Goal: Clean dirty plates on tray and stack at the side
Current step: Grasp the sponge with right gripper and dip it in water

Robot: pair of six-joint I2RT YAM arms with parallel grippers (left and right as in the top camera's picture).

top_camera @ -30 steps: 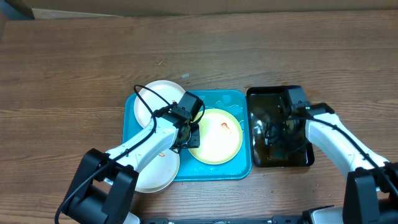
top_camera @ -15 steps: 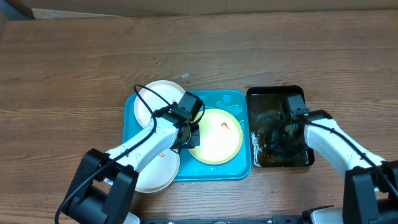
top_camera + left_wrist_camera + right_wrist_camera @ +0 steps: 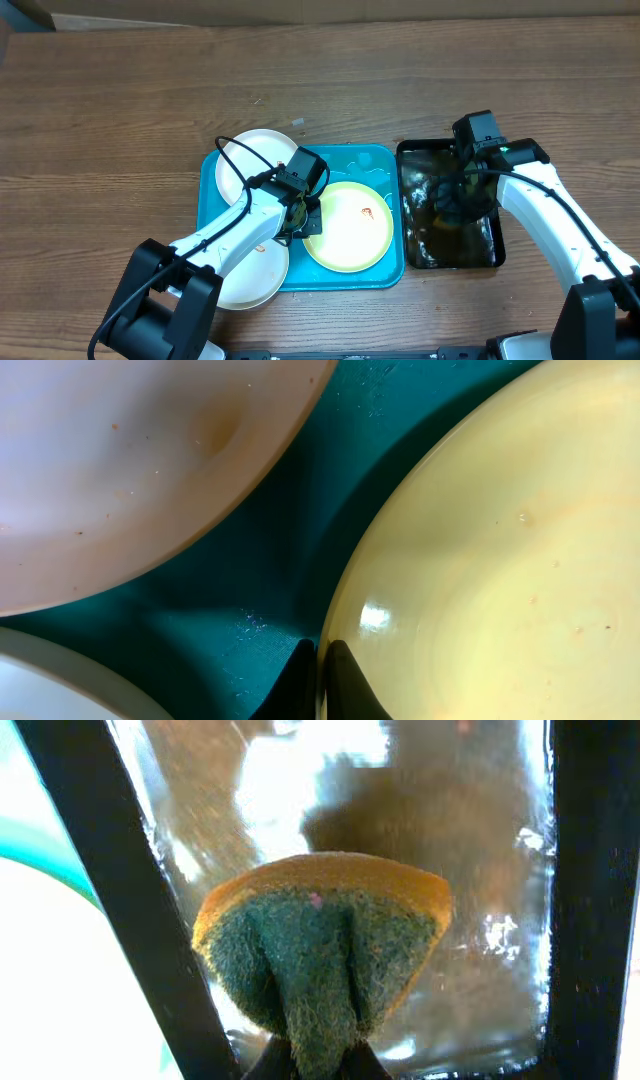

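Observation:
A pale yellow-green plate with a small orange smear lies on the right half of the turquoise tray. My left gripper is shut on this plate's left rim; in the left wrist view the gripper pinches the plate by its edge. One white plate sits at the tray's back left, another white plate at its front left. My right gripper hangs over the black tray. In the right wrist view the gripper is shut on a green-and-yellow sponge.
The glossy black tray holds shallow water and stands directly right of the turquoise tray. Both white plates sit on the tray's left side. Bare wooden table surrounds everything.
My right gripper closed on the sponge and lifted it off the black tray, wrist moving back. My left gripper closed on the yellow-green plate's rim, and the plate shifted slightly forward.

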